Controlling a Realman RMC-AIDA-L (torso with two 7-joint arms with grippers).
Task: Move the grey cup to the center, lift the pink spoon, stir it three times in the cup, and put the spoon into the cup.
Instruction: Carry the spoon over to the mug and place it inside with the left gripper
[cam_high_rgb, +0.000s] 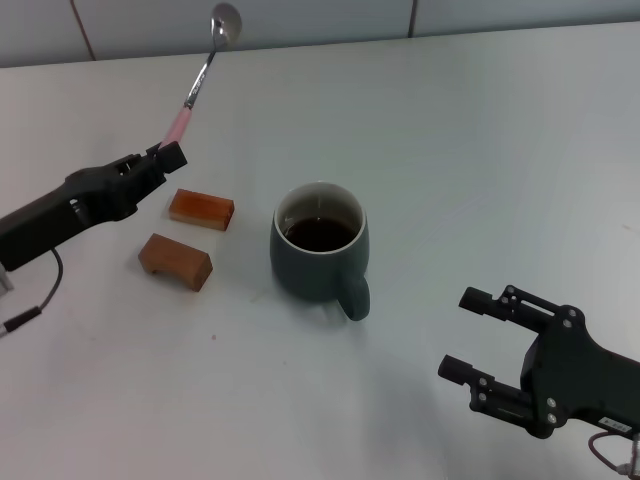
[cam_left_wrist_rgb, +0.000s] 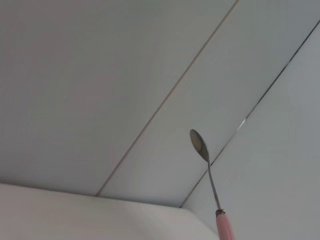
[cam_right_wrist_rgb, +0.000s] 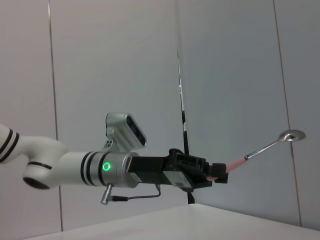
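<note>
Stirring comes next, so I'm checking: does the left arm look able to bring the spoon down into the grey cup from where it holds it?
Probably yes. The left tool holds the pink spoon raised, bowl outward; the grey cup stands open-topped, and only two wooden blocks lie low between.

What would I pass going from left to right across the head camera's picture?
Left claw gripping the slim pink-handled metal spoon → two brown wooden blocks → dark slate-grey ceramic mug of dark liquid → open right claw.
</note>
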